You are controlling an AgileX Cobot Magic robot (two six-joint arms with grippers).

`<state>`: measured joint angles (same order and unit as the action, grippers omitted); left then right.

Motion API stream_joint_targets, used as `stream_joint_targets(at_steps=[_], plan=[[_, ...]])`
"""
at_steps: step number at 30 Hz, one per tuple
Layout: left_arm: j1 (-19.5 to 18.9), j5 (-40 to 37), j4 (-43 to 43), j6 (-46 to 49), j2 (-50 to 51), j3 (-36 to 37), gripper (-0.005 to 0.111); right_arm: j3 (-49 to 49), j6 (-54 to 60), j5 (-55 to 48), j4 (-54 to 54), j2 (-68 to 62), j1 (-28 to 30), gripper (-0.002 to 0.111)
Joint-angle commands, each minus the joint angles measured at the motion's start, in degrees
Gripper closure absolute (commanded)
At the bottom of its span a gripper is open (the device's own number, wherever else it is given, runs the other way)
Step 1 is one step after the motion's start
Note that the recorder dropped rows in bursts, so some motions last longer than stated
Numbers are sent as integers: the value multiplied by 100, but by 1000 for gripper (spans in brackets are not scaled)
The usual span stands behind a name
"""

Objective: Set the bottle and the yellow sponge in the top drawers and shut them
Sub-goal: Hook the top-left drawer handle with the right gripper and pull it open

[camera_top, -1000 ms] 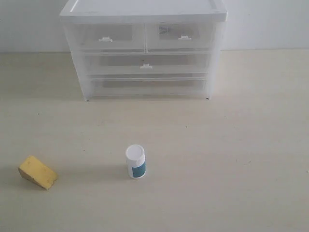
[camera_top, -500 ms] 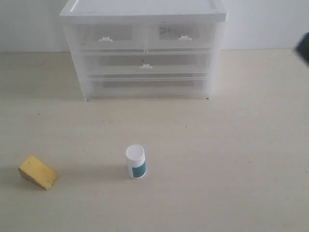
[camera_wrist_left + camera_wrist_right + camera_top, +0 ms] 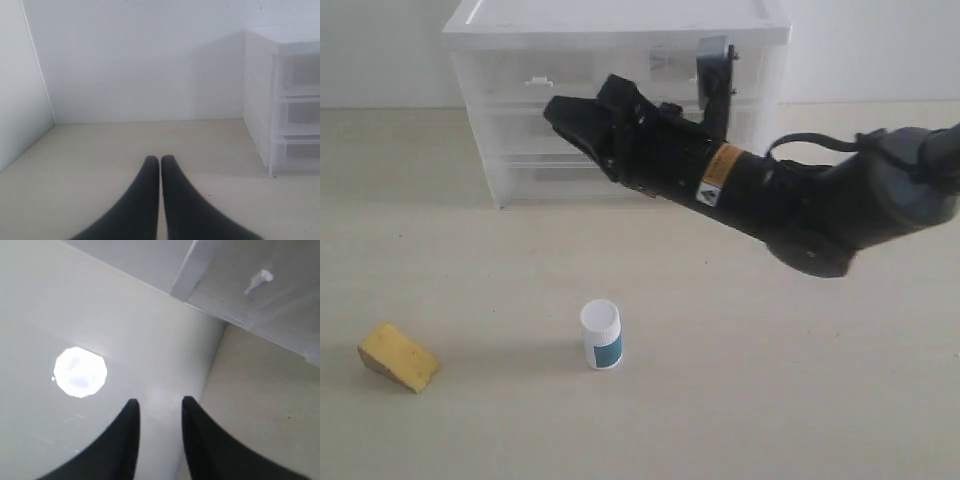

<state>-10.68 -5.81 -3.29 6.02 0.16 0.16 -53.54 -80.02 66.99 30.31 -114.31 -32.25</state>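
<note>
The white bottle [image 3: 601, 335] with its teal label stands upright on the table in the exterior view. The yellow sponge [image 3: 398, 357] lies far to its left. Both top drawers sit shut in the white-framed chest [image 3: 620, 18]: the left top drawer [image 3: 510, 72] shows clearly, while the right top drawer [image 3: 665, 62] is partly behind my right arm. My right gripper [image 3: 553, 108] [image 3: 160, 402] reaches leftward across the chest front, open and empty, well above the bottle. My left gripper [image 3: 160, 159] is shut on nothing, out of the exterior view.
My black right arm [image 3: 790, 195] stretches from the right edge across the chest's lower drawers. The left wrist view shows the chest's side [image 3: 257, 100] and a white wall [image 3: 135, 60]. A white tab handle [image 3: 260, 277] appears in the right wrist view.
My right arm has swept in from the right edge and now crosses in front of the chest. Bottle and sponge have not moved.
</note>
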Motion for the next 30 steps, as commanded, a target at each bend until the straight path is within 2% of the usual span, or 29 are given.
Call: stream_joint_targets(at_steps=[1, 4, 6, 12, 14, 20, 24, 26, 27, 30], plan=[[-10, 63, -37, 5, -16, -16, 103, -1144, -1154, -211, -333, -774, -182, 54], [-10, 63, -37, 5, -16, -16, 103, -1679, -1252, -262, -828, -1186, -210, 53], [-10, 53, -38, 5, -16, -16, 103, -1981, -1374, -668, -849, -1391, -210, 53], [-10, 41, -38, -131, -16, -16, 103, -2389, -1498, -1081, -1194, -1557, -210, 54], [-10, 41, -38, -131, -16, -16, 103, -2477, -1431, -1402, -1351, -1557, -210, 62], [-10, 41, -38, -131, -16, -16, 103, -2675, -1389, -1529, -1301, -1557, -210, 105], [-10, 41, -38, -131, -16, -16, 103, -2578, -1389, -1279, -902, -1557, -210, 108], [-10, 41, -38, -131, -16, -16, 103, -2406, -1389, -670, -669, -1546, -227, 108], [-10, 41, -38, -131, -16, -16, 103, -2148, -1389, 133, -639, -1546, -295, 108], [-10, 41, -38, -131, -16, -16, 103, -1282, -1259, 297, -483, -1321, -573, 108]])
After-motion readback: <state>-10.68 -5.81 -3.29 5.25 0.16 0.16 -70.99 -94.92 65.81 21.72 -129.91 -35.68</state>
